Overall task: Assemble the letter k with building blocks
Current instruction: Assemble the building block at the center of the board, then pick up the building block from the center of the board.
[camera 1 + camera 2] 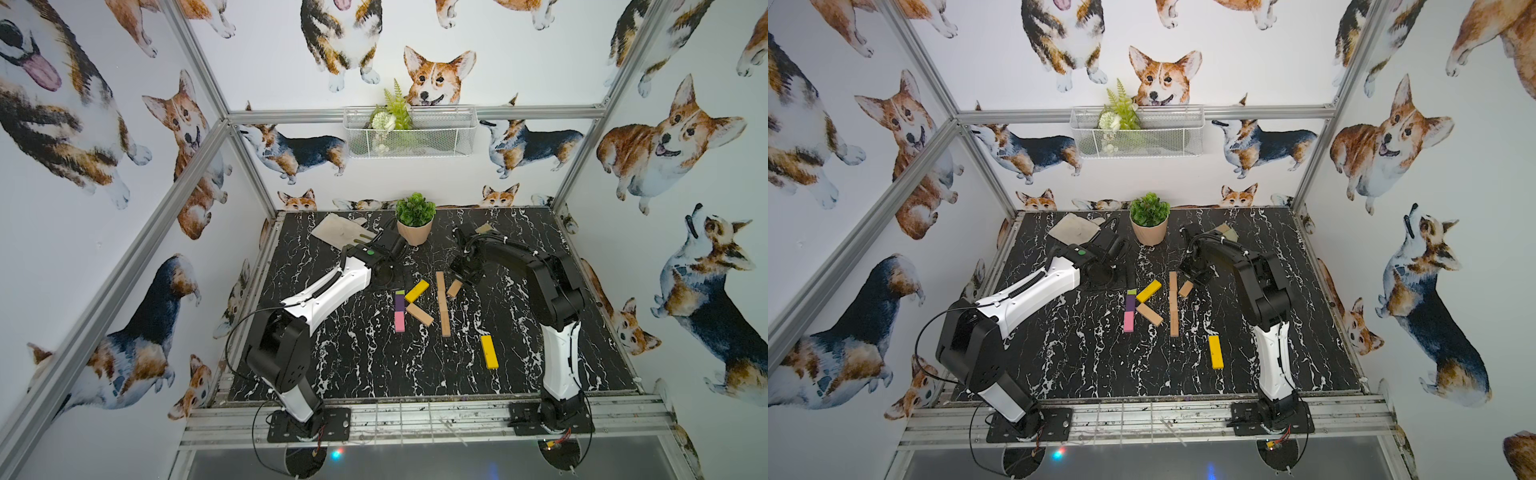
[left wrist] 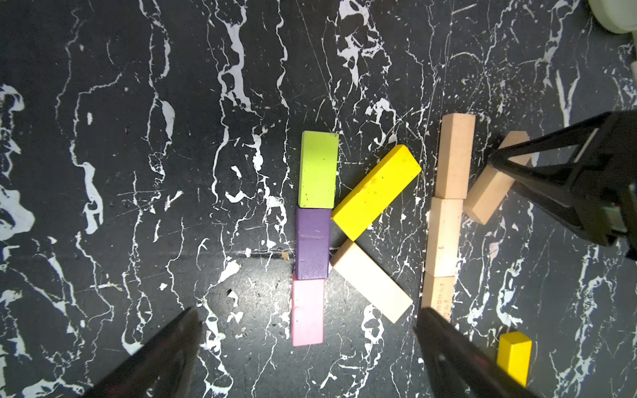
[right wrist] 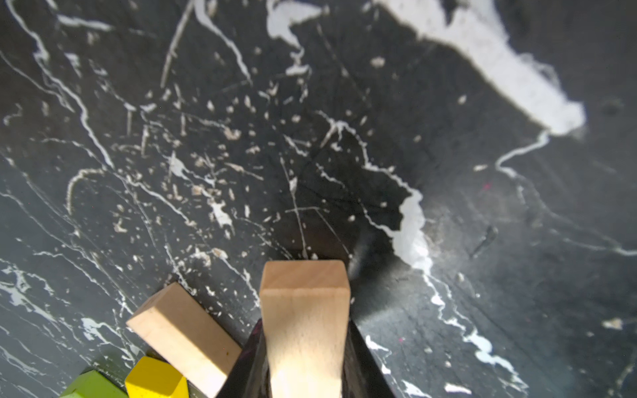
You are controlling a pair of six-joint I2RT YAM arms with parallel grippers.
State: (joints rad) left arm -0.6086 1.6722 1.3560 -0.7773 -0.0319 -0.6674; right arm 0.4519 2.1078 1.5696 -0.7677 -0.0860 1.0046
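Holding a plain tan block [image 3: 305, 303] in my right gripper [image 3: 306, 361], clamped, slanted beside the tan column [image 2: 444, 234]. Left gripper [image 2: 307, 315] wide open, empty.

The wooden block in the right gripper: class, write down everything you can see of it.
The wooden block is a plain tan rectangular bar, unpainted, with visible grain and squared ends. The right gripper is shut on its long sides, and one end pokes out beyond the fingertips. It lies diagonally over the black marble table, its other end close beside the column of three tan blocks. Whether it touches table or column cannot be told.
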